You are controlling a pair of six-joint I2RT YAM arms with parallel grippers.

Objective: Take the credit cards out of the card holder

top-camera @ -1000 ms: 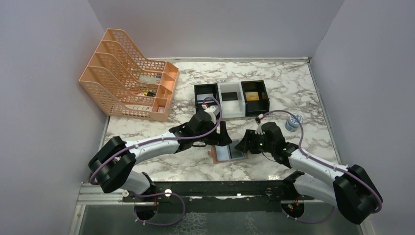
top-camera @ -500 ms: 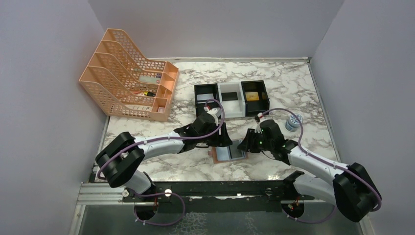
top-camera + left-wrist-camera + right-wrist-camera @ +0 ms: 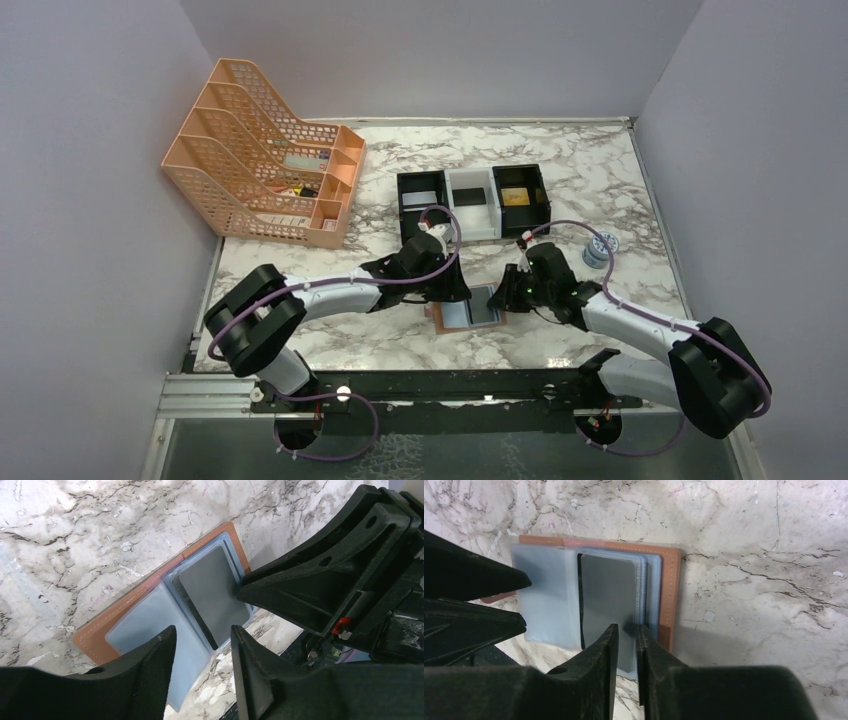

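Tan-brown leather bifold card holder (image 3: 468, 314) | top: open flat on marble desk (image 3: 600, 180), left tool (image 3: 458, 292) at its 10 o'clock, right tool (image 3: 505, 293) at 2 | left wrist: left tool's fingers apart above it | right wrist: fingers a slit apart at dark grey rectangular card's (image 3: 606, 590) 4 o'clock edge

Card holder (image 3: 462, 316) lies open & flat, lower centre of top view: tan-brown leather side down, pale blue-grey pockets facing up. Dark grey card (image 3: 606, 597) lies flat on its right half, one long edge along the centre fold.
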